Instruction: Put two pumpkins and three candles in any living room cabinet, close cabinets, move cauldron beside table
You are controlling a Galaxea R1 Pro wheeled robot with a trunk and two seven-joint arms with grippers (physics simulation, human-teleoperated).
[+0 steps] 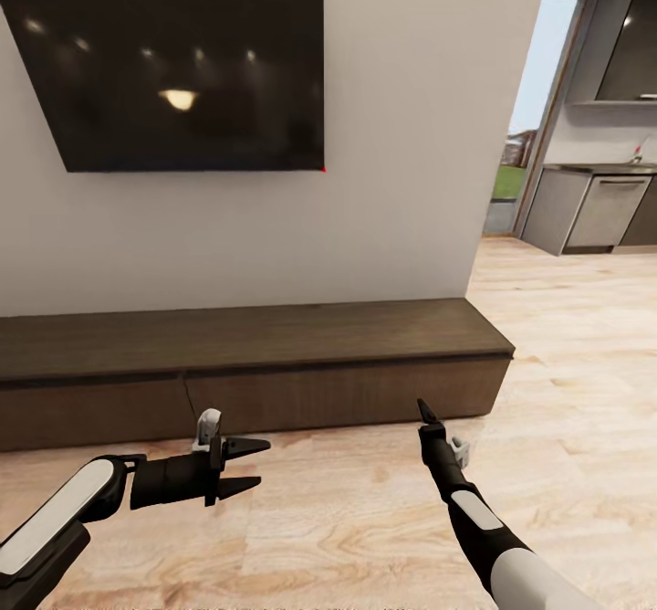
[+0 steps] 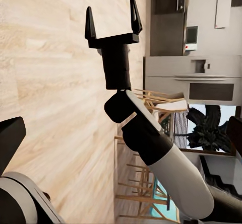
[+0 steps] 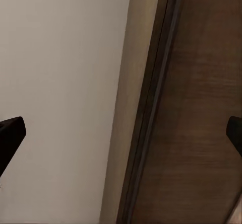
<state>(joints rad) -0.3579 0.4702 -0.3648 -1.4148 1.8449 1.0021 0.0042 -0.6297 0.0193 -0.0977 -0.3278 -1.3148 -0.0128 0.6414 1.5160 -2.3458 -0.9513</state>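
Observation:
The long, low dark-brown cabinet [image 1: 274,341] runs along the white wall, and its drawer fronts sit flush and shut. My left gripper [image 1: 251,467] hovers open over the floor just in front of it, fingers pointing right, holding nothing. My right gripper [image 1: 424,409] points at the cabinet's right part. The left wrist view shows the right gripper [image 2: 112,20] open and empty. In the right wrist view its spread fingertips [image 3: 11,133] frame the cabinet's top [image 3: 201,108] where it meets the wall. Pumpkins, candles and cauldron are out of view.
A large black TV [image 1: 173,71] hangs on the wall above the cabinet. To the right, past the wall's end, a kitchen with grey units [image 1: 602,208] opens up. Light wooden floor [image 1: 365,519] spreads in front of the cabinet. Wooden chairs [image 2: 151,103] stand behind my right arm.

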